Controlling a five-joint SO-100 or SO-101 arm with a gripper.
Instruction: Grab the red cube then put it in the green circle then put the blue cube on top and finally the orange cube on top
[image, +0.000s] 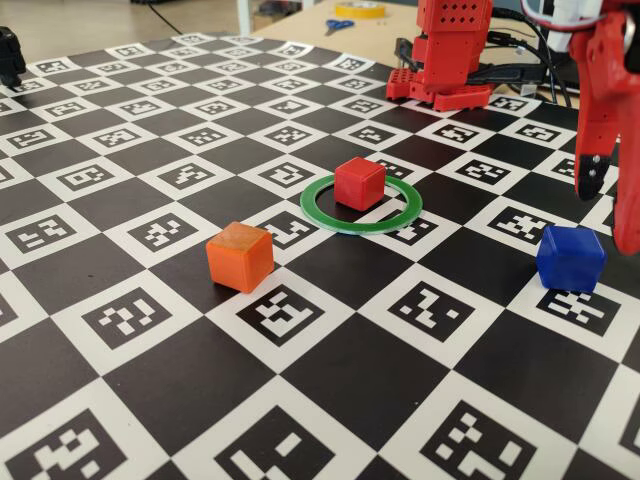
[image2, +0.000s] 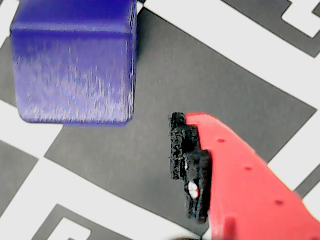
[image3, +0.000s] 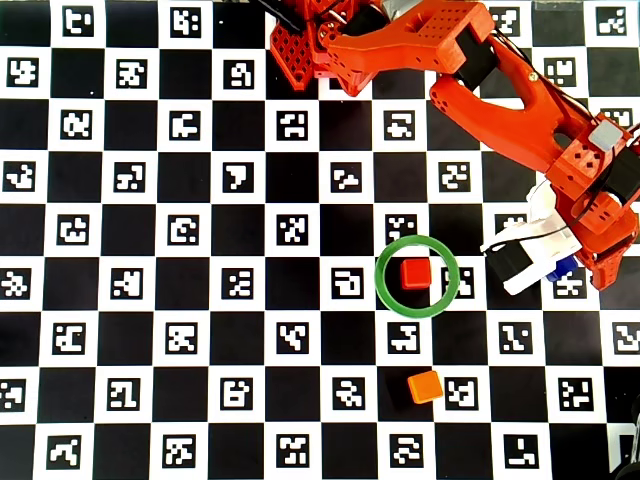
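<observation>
Overhead, the arm reaches right; pincer (image: 600, 195) hangs spread above blue cube (image: 570, 258).

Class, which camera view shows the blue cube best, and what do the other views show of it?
The fixed view: the whole blue cube sits clear on the board, with the gripper above and beside it. The wrist view shows it close but blurred and cropped. The overhead view shows only a blue sliver under the arm.
</observation>
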